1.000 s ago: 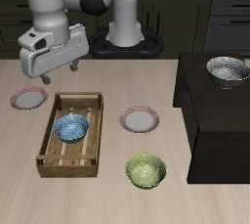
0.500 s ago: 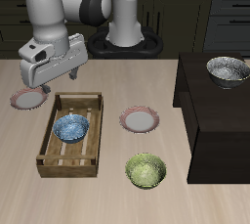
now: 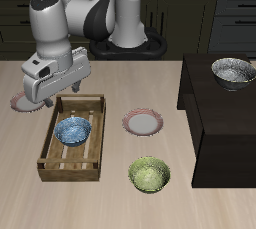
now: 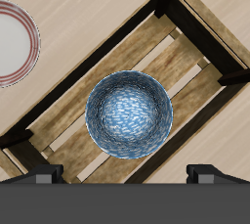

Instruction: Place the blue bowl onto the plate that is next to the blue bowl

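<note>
A white Franka arm hangs its two-finger gripper (image 3: 62, 95) above the back end of a slatted wooden crate (image 3: 52, 158) on a pale wood-grain table (image 3: 110, 203). The fingers are spread apart with nothing between them, clear of the crate's rim.

Inside the crate, resting on the slats toward its back half, sits the small round blue bowl (image 3: 73, 130) with a mottled white-and-blue interior. It stands upright and untouched. In the wrist view the same blue bowl (image 4: 129, 112) lies directly beneath the gripper, framed by the crate (image 4: 210, 42), with the two dark fingertips (image 4: 39, 174) showing at the frame's edge well apart from each other.

Just beyond the crate's back corner, partly hidden by the gripper in the exterior view, lies a small flat round plate with a pink-red rim and pale centre (image 3: 21, 102); this is the plate nearest the crate on that side, and the wrist view shows the other plate's rim lying on the table just outside the crate wall. A second, look-alike pink-rimmed plate (image 3: 143, 123) sits on the crate's other side, near it but not touching. A yellow-green bowl (image 3: 149, 174) stands nearer the table's front edge than that second plate. A grey-silver patterned bowl (image 3: 233, 71) rests on top of a dark cabinet (image 3: 215, 123), well apart from the crate.
</note>
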Tool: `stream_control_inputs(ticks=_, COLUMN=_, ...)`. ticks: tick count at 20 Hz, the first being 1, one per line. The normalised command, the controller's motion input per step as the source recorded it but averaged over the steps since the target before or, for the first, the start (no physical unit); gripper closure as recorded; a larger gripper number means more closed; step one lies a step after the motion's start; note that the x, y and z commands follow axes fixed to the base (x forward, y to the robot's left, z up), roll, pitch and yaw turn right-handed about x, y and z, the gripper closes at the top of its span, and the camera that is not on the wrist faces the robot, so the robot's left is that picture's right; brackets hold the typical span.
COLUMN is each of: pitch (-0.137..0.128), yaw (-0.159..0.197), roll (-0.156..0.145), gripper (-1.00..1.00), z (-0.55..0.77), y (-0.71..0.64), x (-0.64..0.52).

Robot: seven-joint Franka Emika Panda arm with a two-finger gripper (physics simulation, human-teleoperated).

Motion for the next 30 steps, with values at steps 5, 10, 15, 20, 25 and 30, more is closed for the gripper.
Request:
stream_control_inputs(ticks=5, pitch=0.038, yaw=0.011, roll=0.017, gripper=-1.00, z=-0.26, y=0.08, x=0.10)
stream_control_inputs(ticks=10, pitch=0.000, yaw=-0.003, roll=0.004, gripper=-1.00, z=-0.12, y=0.08, x=0.04)
stream_control_inputs(ticks=15, pitch=0.013, yaw=0.008, roll=0.027, gripper=-1.00, z=-0.19, y=0.21, x=0.00)
stream_control_inputs(ticks=20, pitch=0.016, yaw=0.006, roll=0.000, gripper=-1.00, z=-0.21, y=0.09, x=0.05)
stream_control_inputs(ticks=25, pitch=0.013, yaw=-0.005, roll=0.004, gripper=-1.00, z=-0.18, y=0.09, x=0.02)
stream_control_inputs(ticks=30, pitch=0.015, yaw=-0.009, roll=0.017, gripper=-1.00, z=-0.14, y=0.10, x=0.01)
